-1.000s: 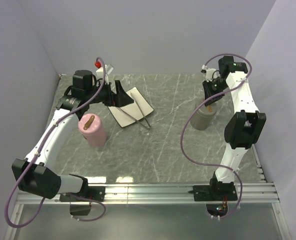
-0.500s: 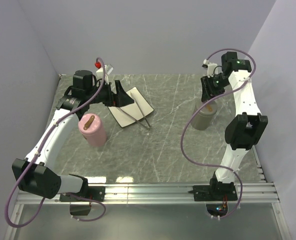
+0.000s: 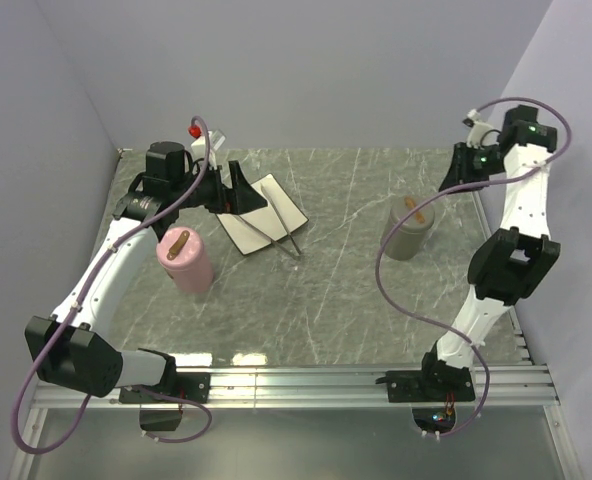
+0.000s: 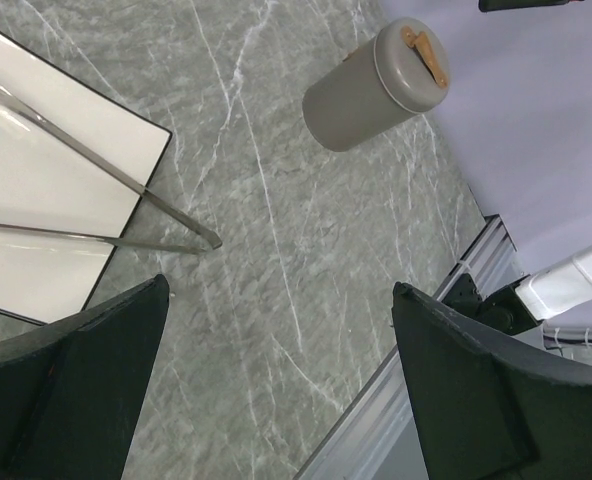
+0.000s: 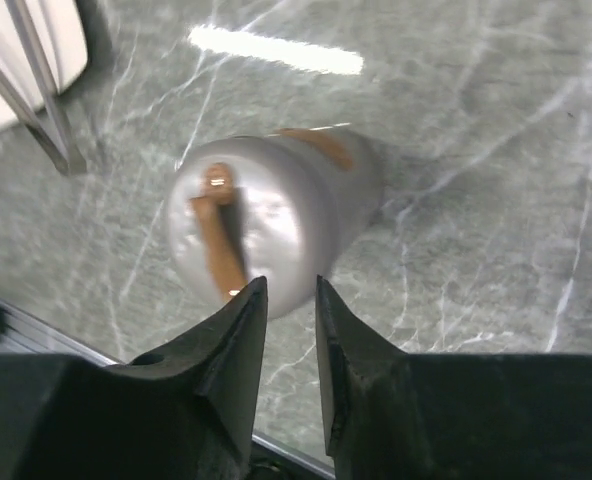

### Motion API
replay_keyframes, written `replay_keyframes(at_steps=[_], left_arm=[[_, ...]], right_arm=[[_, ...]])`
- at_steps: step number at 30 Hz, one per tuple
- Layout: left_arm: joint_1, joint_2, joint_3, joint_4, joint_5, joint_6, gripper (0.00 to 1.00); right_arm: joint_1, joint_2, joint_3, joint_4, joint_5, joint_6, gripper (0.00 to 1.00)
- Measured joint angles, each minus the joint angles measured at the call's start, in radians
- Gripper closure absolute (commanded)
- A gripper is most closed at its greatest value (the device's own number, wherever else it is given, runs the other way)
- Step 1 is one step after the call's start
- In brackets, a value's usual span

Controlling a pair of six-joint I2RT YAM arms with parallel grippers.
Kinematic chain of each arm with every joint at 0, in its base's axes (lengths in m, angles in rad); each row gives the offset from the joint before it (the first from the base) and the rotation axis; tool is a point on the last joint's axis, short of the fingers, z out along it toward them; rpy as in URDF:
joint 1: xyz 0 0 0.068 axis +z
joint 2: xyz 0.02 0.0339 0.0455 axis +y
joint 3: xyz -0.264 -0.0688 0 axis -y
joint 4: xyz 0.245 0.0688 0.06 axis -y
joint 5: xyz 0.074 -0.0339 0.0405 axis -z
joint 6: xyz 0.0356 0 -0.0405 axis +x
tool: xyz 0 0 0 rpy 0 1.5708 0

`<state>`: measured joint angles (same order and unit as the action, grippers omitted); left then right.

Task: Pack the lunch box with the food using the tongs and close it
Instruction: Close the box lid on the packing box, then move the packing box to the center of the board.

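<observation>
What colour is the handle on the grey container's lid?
Orange-brown handle; clearest in the left wrist view.

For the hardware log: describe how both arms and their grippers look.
The left arm and right arm have white links and black joint housings; a purple cable loops along each. The left gripper and right gripper are black, with two wedge-shaped fingers.

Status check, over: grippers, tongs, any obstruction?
Left gripper open beside tongs, holding nothing. Right gripper narrowly open, empty. Tongs lying on white plate, joined end overhanging. Nothing blocking.

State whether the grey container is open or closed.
Closed: the grey container has its lid, with a tan handle, sitting on top.
</observation>
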<state>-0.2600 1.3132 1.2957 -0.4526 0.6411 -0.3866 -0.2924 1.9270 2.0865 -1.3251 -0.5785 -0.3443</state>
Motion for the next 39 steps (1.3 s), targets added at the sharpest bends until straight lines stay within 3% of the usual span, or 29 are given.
replay_keyframes(at_steps=[6, 13, 18, 27, 35, 39], left_arm=[[0.011, 0.000, -0.003, 0.001, -0.001, -0.002, 0.01], [0.040, 0.000, -0.003, 0.000, -0.003, -0.001, 0.01], [0.067, 0.000, -0.011, 0.000, -0.002, -0.005, 0.01], [0.072, 0.000, -0.016, 0.000, -0.002, -0.019, 0.01], [0.082, 0.000, -0.037, 0.002, -0.002, -0.020, 0.01], [0.085, 0.000, -0.049, 0.001, -0.002, -0.022, 0.01]], right_arm=[[-0.103, 0.027, -0.078, 0.123, -0.075, 0.102, 0.75], [-0.094, 0.144, -0.147, 0.245, -0.093, 0.170, 0.60], [-0.090, 0.249, -0.173, 0.286, -0.080, 0.184, 0.56], [-0.089, 0.256, -0.314, 0.367, -0.108, 0.338, 0.47], [-0.085, 0.214, -0.644, 0.544, -0.220, 0.545, 0.46], [-0.071, 0.196, -0.727, 0.578, -0.289, 0.592, 0.47]])
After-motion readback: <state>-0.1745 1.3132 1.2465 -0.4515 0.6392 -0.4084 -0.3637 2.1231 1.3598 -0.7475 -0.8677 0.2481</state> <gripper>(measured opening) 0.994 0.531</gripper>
